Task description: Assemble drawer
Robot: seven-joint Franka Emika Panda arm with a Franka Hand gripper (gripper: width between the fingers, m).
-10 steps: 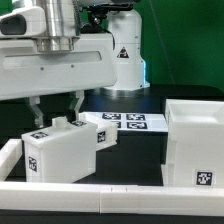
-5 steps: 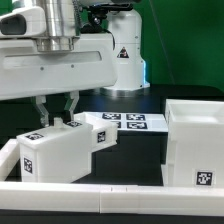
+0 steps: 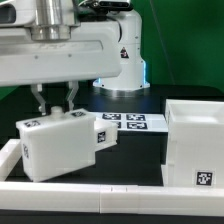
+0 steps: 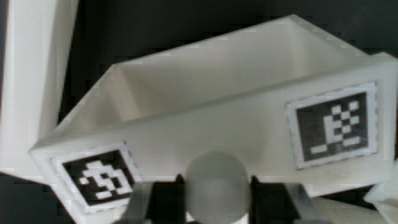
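Gripper (image 3: 56, 103): two dark fingers (image 3: 41, 103) pointing down, clamped on the round knob on top of the tray (image 3: 60, 150), one finger on each side of it. In the wrist view the gripper (image 4: 217, 190) sits around that same knob, with the hollow of the tray (image 4: 196, 100) open beyond it. Tray: matte white, boxy, plain-sided, thin-walled. It stands at the exterior view's left, near the front, slightly askew. Whether its base is touching the table (image 3: 140, 160) cannot be told. Two small black-and-white tags lie on the tray's top face; the wrist view shows two such tags on it, a smaller one (image 4: 98, 176) and a larger one (image 4: 331, 125). Second piece (image 3: 107, 137): white, mostly hidden, just behind the tray on the exterior view's right, and its form is unclear. Marker board (image 3: 128, 120): flat, white, tagged, lying on the table behind those two. Shell (image 3: 195, 140): large white hollow cube at the exterior view's right, open at the top, with a tag low on its front face; it is well apart from the tray. Between tray and shell is a bare stretch of black table. Rail (image 3: 100, 197): low, white, running along the front edge, just before the tray's lower edge; a side stretch of it runs close by the tray on the exterior view's left.
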